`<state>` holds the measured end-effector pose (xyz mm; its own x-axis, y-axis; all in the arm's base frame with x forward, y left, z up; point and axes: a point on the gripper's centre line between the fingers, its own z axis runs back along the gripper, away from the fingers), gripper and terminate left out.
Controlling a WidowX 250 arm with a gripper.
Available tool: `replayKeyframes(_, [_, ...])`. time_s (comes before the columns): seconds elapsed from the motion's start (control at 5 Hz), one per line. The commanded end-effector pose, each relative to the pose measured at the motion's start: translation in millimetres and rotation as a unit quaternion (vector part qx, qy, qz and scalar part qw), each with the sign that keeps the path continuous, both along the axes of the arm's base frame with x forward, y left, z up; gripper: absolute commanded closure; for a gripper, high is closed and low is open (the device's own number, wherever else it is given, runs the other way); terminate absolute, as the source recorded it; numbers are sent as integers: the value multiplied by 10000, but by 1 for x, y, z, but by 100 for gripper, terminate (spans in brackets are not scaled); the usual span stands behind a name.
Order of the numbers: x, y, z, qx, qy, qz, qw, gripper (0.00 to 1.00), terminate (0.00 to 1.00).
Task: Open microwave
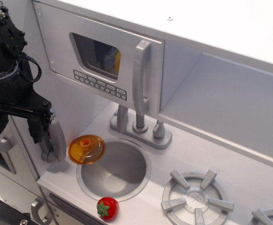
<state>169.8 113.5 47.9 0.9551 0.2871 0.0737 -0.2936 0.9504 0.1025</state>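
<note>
Fingers (42, 136) sitting far left of microwave (101, 58), grip state unclear; we're risking clipping lid (86, 149) w/ arm en route to handle (140, 77).

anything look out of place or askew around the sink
An orange lid leans tilted on the sink's left rim, with no matching pot in view. A toy strawberry lies loose at the counter's front edge. The microwave door looks closed.
</note>
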Motion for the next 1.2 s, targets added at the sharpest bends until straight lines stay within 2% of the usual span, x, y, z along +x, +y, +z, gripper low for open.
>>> replayKeyframes(0.0, [0,0,0,0,0,0,10000,0,0])
replayKeyframes(0.2, [26,-25,10,-293,-25,15,9996,0,0])
replayKeyframes(0.6, [64,-82,42,-838,-373,-462,9947,0,0])
replayKeyframes(0.8, [80,-100,50,-1004,-595,-510,9919,0,0])
replayKeyframes(1.0, [93,-115,55,-1028,-775,-717,9891,0,0])
